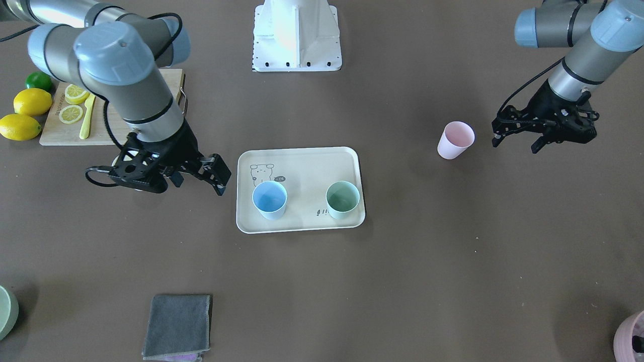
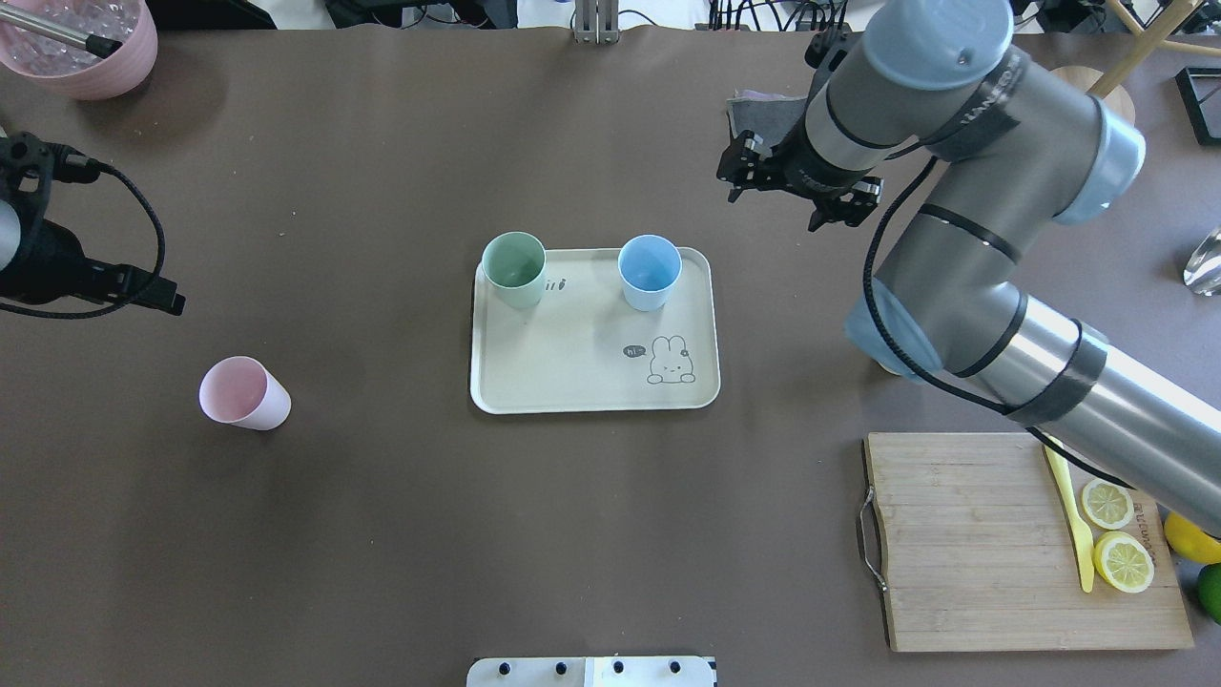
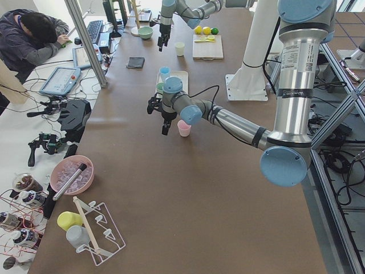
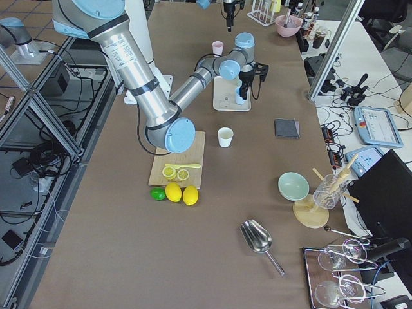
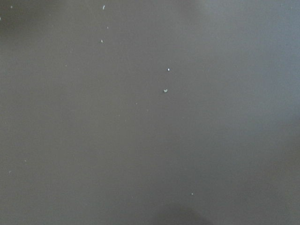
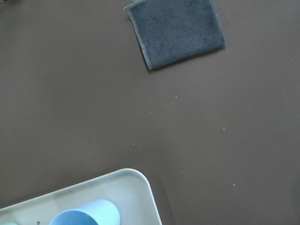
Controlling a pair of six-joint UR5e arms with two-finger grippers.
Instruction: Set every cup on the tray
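Observation:
The cream tray [image 1: 302, 161] lies mid-table, with the light blue cup [image 1: 269, 199] and the mint green cup [image 1: 342, 199] upright on it. The light pink cup [image 1: 456, 140] stands on the bare table, off the tray. My left gripper [image 1: 515, 142] hovers just beside it, open and empty. My right gripper [image 1: 201, 177] hovers open and empty beside the tray's blue-cup end. The right wrist view shows the tray corner [image 6: 140, 183] and the blue cup [image 6: 86, 213]. The pale yellow cup [image 4: 224, 136] stands near the cutting board; my right arm hides it in both table views.
A wooden cutting board [image 2: 992, 544] holds lemon slices and a yellow knife, with lemons [image 1: 31, 102] and a lime beside it. A grey cloth [image 1: 177, 327] lies near the far edge. A green bowl [image 1: 5, 311] and a pink bowl [image 2: 81, 43] sit at corners.

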